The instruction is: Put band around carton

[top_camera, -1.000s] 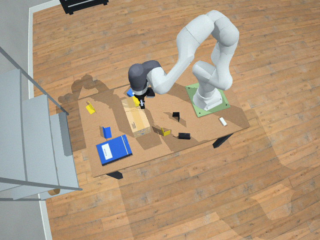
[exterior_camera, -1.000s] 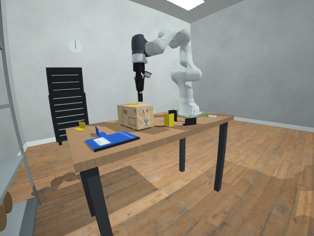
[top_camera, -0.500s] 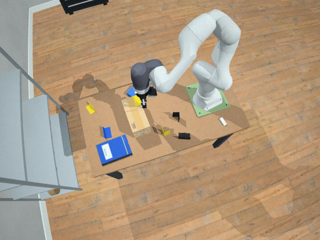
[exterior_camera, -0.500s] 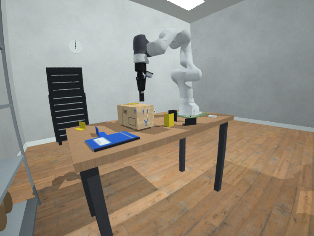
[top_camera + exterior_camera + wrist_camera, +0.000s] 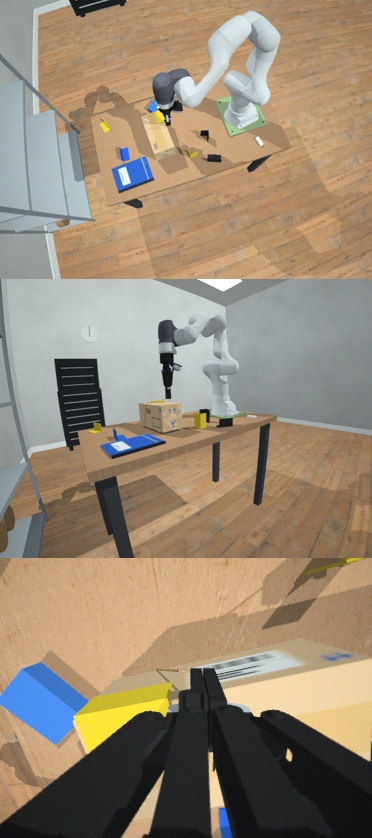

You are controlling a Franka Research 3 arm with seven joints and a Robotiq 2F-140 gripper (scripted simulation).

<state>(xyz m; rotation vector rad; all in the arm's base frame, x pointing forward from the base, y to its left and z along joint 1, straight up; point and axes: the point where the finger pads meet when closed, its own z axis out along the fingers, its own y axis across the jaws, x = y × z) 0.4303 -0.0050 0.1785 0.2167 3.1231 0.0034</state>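
While your tool (image 5: pixel 168 123) (image 5: pixel 168 398) (image 5: pixel 202 686) hangs above the top of the carton (image 5: pixel 159 138) (image 5: pixel 153 415) (image 5: pixel 310 693), its tips are closed on the thin band (image 5: pixel 156 127) (image 5: pixel 145 414) (image 5: pixel 172 670). You can see the band go up from the box to the tips, so it is not flat on the top yet. Part of it runs down the side with the label.

The yellow corner guard (image 5: pixel 159 117) (image 5: pixel 157 401) (image 5: pixel 122 713) sits on the carton, near its 12 o'clock end in the top view, just beside your tool. Whether the band goes over it is too small to tell. Your carton looks level on the worktop (image 5: pixel 180 168) (image 5: pixel 180 447) (image 5: pixel 100 608).

Now look round the carton in the top view. A blue block (image 5: pixel 152 106) (image 5: pixel 42 703) is near it at 12 o'clock. A yellow bent piece (image 5: pixel 104 126) (image 5: pixel 96 428) is at 9 to 10 o'clock, and a blue bent piece (image 5: pixel 124 154) (image 5: pixel 115 434) is at 8. Your big blue book (image 5: pixel 135 173) (image 5: pixel 135 444) lies flat at 7. Another yellow piece (image 5: pixel 192 154) (image 5: pixel 200 421) stands at 4, with a black piece (image 5: pixel 214 158) (image 5: pixel 226 422) farther out.
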